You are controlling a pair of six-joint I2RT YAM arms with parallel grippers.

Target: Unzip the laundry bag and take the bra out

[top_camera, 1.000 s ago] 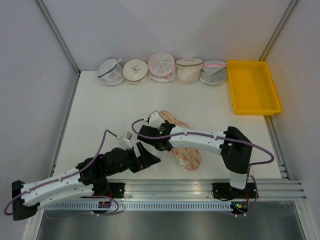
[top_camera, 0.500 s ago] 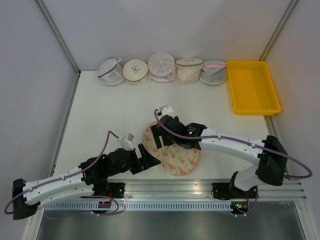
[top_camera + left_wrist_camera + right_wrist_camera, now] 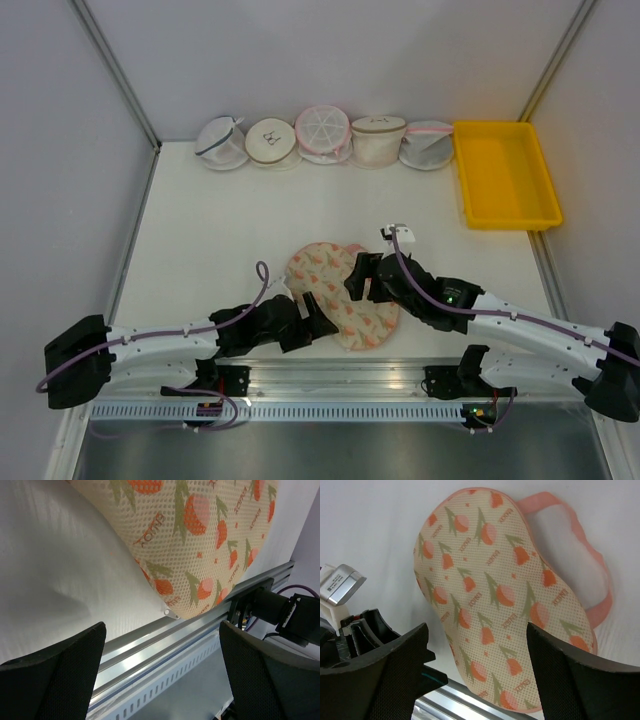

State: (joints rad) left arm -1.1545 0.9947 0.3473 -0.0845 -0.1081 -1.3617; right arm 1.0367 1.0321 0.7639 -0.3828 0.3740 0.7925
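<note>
bag: the laundry bag (image 3: 325, 268) lies flat by the front rail
left gripper (image 3: 312, 320): spread wide, empty, at the bag's edge
right gripper (image 3: 477, 630): released, over the bag

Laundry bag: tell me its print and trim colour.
Cream mesh laundry bag, orange-pink flower print, pink trim; clearest in the right wrist view.

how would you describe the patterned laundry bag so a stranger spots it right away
On the white table, look near the front edge, in the middle, far from the yellow tray. The laundry bag lies flat there: an oval, two-lobed cream mesh pouch printed with orange-pink flowers, pink-trimmed, unlike the round bags lined along the back wall.
</note>
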